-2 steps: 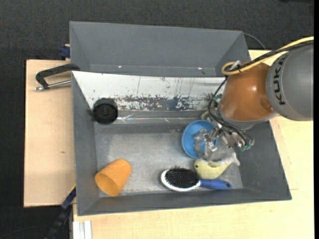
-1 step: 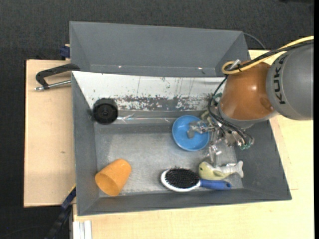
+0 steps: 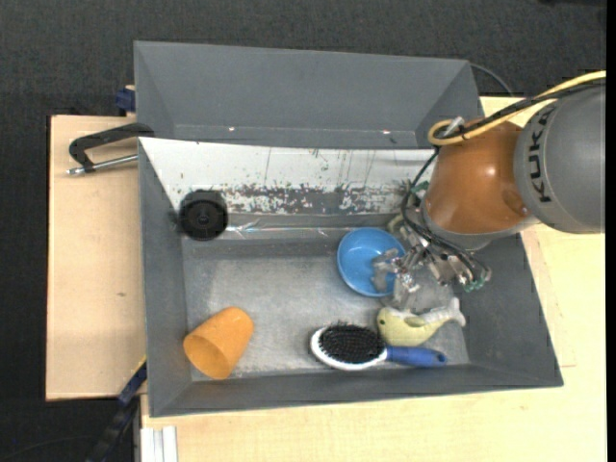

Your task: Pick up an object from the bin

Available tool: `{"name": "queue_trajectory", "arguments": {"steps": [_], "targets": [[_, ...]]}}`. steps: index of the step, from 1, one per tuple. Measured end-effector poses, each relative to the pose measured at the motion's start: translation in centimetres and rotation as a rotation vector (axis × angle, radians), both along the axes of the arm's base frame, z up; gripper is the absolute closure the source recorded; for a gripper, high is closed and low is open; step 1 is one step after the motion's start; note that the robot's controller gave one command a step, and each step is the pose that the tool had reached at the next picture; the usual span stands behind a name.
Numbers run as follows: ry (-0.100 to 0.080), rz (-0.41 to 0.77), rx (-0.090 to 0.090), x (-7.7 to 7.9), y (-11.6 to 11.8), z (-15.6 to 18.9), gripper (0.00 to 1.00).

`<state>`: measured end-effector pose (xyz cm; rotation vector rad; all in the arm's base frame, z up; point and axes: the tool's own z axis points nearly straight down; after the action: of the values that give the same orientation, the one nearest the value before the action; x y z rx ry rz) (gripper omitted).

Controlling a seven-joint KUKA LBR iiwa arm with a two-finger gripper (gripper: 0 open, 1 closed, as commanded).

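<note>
Gripper [image 3: 421,293] over pale yellow toy [image 3: 406,329]; arm [image 3: 576,176] reads KUKA.

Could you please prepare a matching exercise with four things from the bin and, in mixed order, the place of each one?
Things:
1 orange cup
2 black disc
3 blue bowl
4 hairbrush

Places:
A just left of the gripper
B lower left of the bin
C upper left, at the back wall
D along the lower wall, right of the middle

Pairs: 1-B; 2-C; 3-A; 4-D
</note>
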<state>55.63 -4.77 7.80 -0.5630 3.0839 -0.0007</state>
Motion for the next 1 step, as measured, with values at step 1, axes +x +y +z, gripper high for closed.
{"name": "queue_trajectory", "arguments": {"steps": [1], "targets": [[-0.004, 0.182, -0.003, -1.12, -1.83, 6.82, 1.00]]}}
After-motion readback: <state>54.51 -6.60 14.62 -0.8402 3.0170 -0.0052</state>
